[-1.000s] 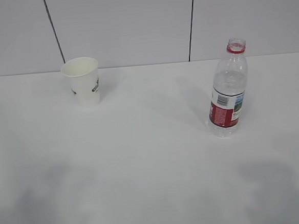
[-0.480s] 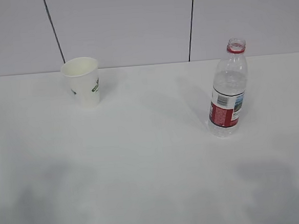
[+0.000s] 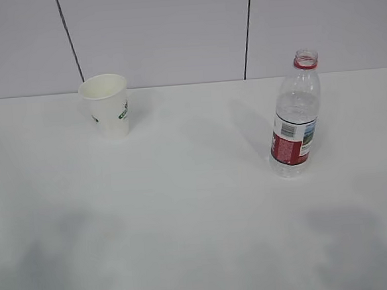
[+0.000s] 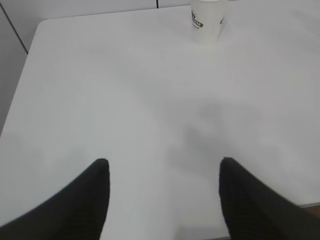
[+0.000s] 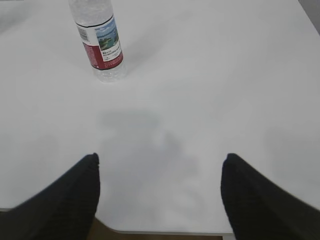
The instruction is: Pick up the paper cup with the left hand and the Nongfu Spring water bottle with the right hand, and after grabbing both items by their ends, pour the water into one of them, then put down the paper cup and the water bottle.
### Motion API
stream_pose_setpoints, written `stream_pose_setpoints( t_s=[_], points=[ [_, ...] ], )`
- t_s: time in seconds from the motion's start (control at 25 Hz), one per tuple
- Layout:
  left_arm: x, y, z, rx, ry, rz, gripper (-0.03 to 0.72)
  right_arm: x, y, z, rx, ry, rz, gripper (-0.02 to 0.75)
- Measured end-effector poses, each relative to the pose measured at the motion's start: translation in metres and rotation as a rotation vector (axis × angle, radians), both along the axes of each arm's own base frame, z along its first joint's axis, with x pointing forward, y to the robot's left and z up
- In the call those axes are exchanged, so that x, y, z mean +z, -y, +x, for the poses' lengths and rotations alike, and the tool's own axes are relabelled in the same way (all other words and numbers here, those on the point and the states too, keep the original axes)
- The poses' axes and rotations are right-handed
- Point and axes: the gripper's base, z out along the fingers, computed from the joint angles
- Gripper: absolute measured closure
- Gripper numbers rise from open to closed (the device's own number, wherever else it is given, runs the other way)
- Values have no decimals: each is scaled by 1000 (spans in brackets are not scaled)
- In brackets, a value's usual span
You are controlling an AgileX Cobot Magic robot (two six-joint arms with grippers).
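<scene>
Plainly, the paper cup (image 3: 106, 104) at the far left of the white table (image 3: 198, 204) looks light and easily crushed, so it wants a gentle hold low on its wall. The uncapped Nongfu Spring water bottle (image 3: 296, 114), standing upright far right and part full, is probably heavier and slick; its labelled waist suits. The left hand (image 4: 164, 200) and the right hand (image 5: 160, 197) hover near the table's front edge, jaws wide apart and empty, each well short of its object.
</scene>
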Motion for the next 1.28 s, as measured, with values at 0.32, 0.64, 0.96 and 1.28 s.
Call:
stream_pose_setpoints(
  t_s=[0.32, 0.64, 0.96, 1.28],
  points=[
    [0, 0, 0, 0, 0, 0, 182, 0, 0, 0, 0, 0, 0, 172],
    [0, 0, 0, 0, 4, 0, 184, 0, -1, 0, 7, 1, 11, 172],
    [10, 0, 2, -1, 38, -4, 232, 2, -8, -1, 53, 3, 77, 172],
    [20, 4, 29, -3, -29, 9, 239, 26, -7, -10, 59, 78, 85, 172]
  ],
)
